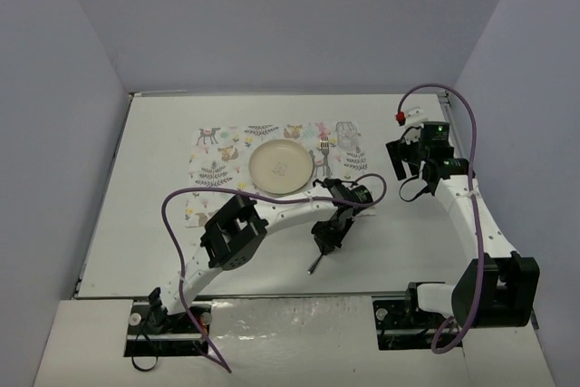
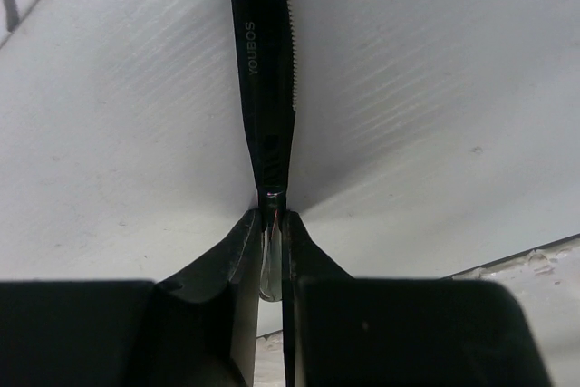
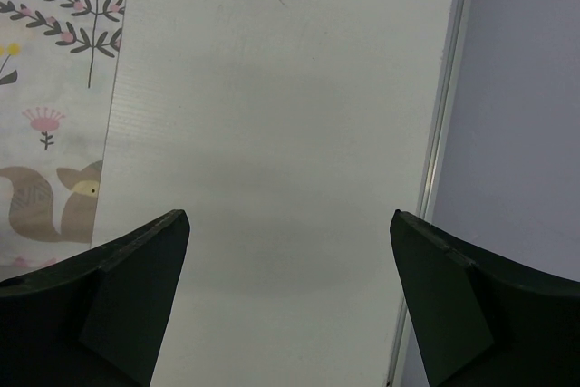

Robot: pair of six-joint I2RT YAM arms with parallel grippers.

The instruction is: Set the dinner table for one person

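Knife (image 2: 267, 88), black, serrated, lettered "YOUBOS"; clamped between left gripper (image 2: 272, 224) fingers; right gripper (image 3: 288, 217) spread wide, holding nothing; dinner table (image 1: 154, 160) white, faintly ribbed, underneath both; lilac-grey walls (image 1: 272, 15) enclose it.

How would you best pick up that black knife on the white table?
Pinch the knife at its narrow neck, below the serrated blade, from above, one finger each side. It is long, thin and low on the dinner table, so only its width offers purchase; the left gripper is shut there.
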